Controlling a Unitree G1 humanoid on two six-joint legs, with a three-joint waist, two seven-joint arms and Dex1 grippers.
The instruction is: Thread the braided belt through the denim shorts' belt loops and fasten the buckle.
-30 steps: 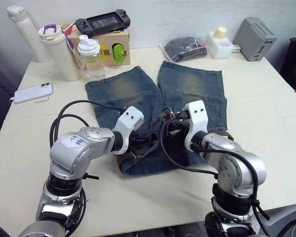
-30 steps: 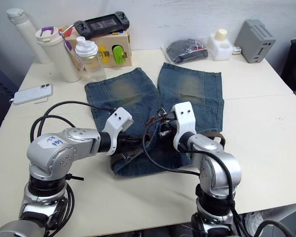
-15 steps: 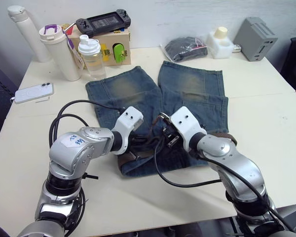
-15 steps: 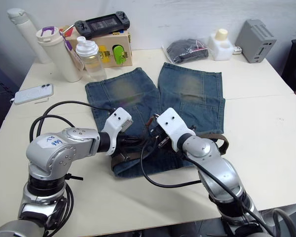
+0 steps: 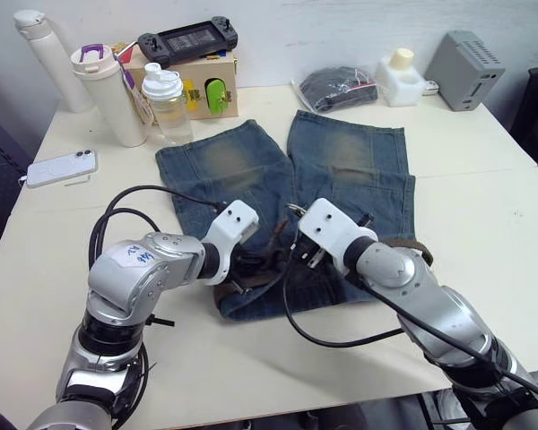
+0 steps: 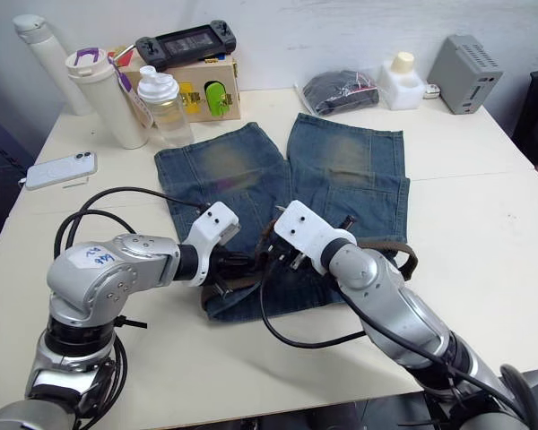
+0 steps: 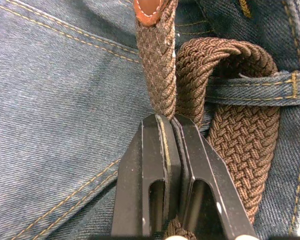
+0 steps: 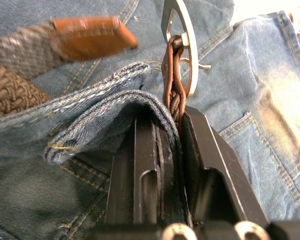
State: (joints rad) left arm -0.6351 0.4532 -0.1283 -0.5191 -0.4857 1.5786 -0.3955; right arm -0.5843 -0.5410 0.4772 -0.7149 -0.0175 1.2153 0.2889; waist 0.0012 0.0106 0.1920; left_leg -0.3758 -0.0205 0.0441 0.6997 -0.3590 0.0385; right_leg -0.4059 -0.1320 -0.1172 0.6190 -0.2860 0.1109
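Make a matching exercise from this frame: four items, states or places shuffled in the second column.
Things:
1. left gripper
2. right gripper
3. white smartphone
4. handheld game console

States or places:
A. on top of the cardboard box
B. shut on the braided belt near its tan tip
C. flat on the table, left of the denim shorts
D. shut on the belt just behind the buckle

Pairs: 1-B, 2-D, 3-C, 4-A
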